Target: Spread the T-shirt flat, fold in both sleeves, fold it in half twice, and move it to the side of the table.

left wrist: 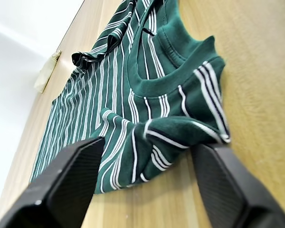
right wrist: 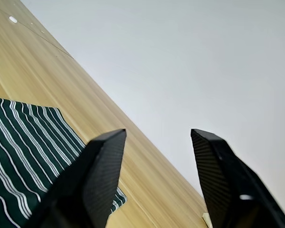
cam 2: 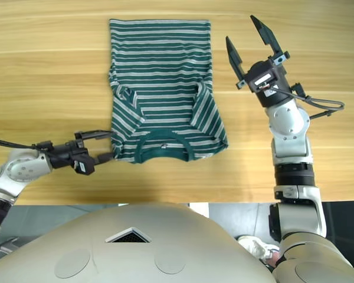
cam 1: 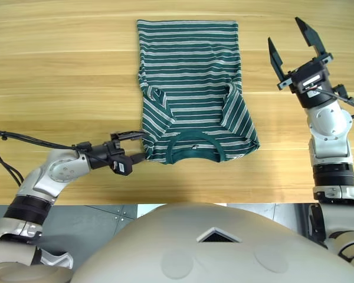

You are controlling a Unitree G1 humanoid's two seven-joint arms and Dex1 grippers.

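Note:
A dark green T-shirt (cam 1: 192, 88) with thin white stripes lies on the wooden table (cam 1: 59, 76), both sleeves folded in over the body, collar toward me. My left gripper (cam 1: 137, 147) is open, low on the table at the shirt's near left corner (left wrist: 180, 137), its fingers on either side of that edge. My right gripper (cam 1: 295, 44) is open and raised above the table to the right of the shirt, fingers pointing away from me, holding nothing. The right wrist view shows the shirt's far hem corner (right wrist: 23, 142) beside those fingers.
Bare wood lies left and right of the shirt and beyond its far hem. The table's near edge (cam 1: 165, 203) runs just in front of the collar. A wall rises behind the far edge of the table (right wrist: 147, 156).

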